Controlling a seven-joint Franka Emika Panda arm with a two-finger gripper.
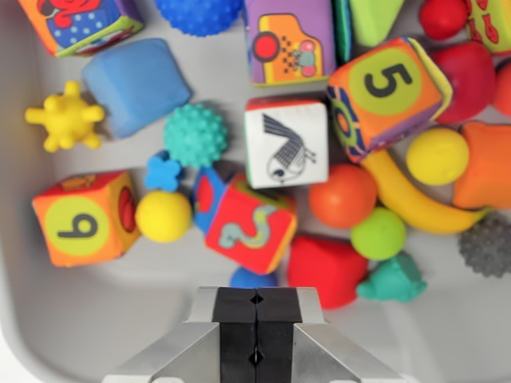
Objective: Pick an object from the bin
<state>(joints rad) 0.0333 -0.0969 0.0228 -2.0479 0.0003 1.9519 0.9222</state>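
Below claw (pixel 256 327) | red soft cube (pixel 249 224), squiggle, possibly a 2 | claw pads together, empty | bin (pixel 96 319) grey

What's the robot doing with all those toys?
The robot's gripper hangs over a grey bin full of soft toys. Its two black fingers are pressed together, and nothing is held between them, so no toy has been picked yet. Just beyond the fingers lie a red block with a 2 on it, a red lump and a small blue ball that is partly hidden. A white block with a bird sits in the middle of the pile.
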